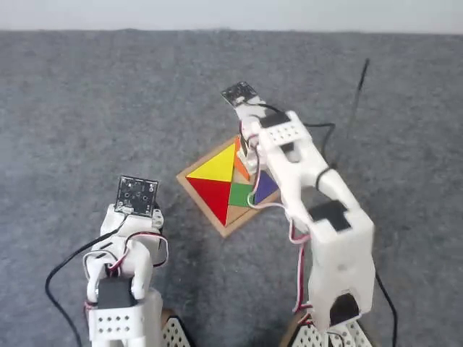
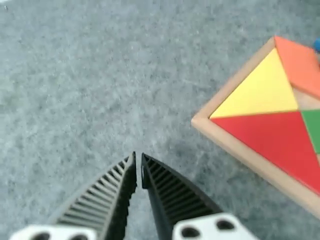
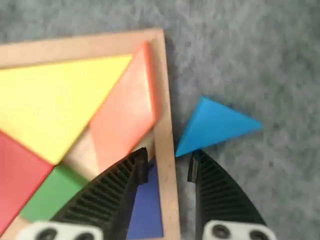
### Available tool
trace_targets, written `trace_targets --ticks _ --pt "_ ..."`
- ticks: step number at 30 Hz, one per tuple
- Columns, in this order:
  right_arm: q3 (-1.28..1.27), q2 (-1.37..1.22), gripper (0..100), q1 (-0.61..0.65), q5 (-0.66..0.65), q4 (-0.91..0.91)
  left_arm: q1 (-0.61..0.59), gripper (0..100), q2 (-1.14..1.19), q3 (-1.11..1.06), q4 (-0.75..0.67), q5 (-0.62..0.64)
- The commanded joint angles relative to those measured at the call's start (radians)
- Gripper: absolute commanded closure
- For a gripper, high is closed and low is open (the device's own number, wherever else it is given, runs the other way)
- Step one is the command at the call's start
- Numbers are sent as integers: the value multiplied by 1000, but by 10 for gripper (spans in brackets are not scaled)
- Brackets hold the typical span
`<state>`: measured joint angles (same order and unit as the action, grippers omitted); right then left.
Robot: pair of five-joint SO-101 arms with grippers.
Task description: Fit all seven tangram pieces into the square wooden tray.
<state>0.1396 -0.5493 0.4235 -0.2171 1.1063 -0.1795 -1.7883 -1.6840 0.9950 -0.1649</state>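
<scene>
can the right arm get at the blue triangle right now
Probably yes: the blue triangle lies uncovered on the carpet just outside the tray rim, right by the open right gripper, whose fingers straddle the rim.

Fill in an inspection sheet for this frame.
Surface: grey carpet.
Job's things: tray holds yellow, red, green, orange and purple pieces; blue triangle lies outside, beside the rim.
Clutter: nothing seen.
End effectors: left shut above carpet; right open, straddling the tray rim.
Cables: black lead at left arm; red and white wires on right arm; thin black cable beyond.
Surroundings: pale wall at far edge.
</scene>
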Motion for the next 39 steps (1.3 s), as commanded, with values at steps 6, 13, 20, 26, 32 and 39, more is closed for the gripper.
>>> trace_targets --ticks 6,13,20,26,32,39 --pt "285 -162 852 4 -37 125 58 984 15 134 81 81" --pt "310 -171 975 -7 54 251 60 984 15 139 86 84" --pt "305 -133 991 -44 265 417 58 984 17 162 120 86" --pt "265 -107 991 1 462 538 58 984 173 243 114 110" --pt "2 71 991 39 517 390 63 985 559 469 112 199" --pt "-328 335 848 53 356 137 143 986 911 572 5 232"
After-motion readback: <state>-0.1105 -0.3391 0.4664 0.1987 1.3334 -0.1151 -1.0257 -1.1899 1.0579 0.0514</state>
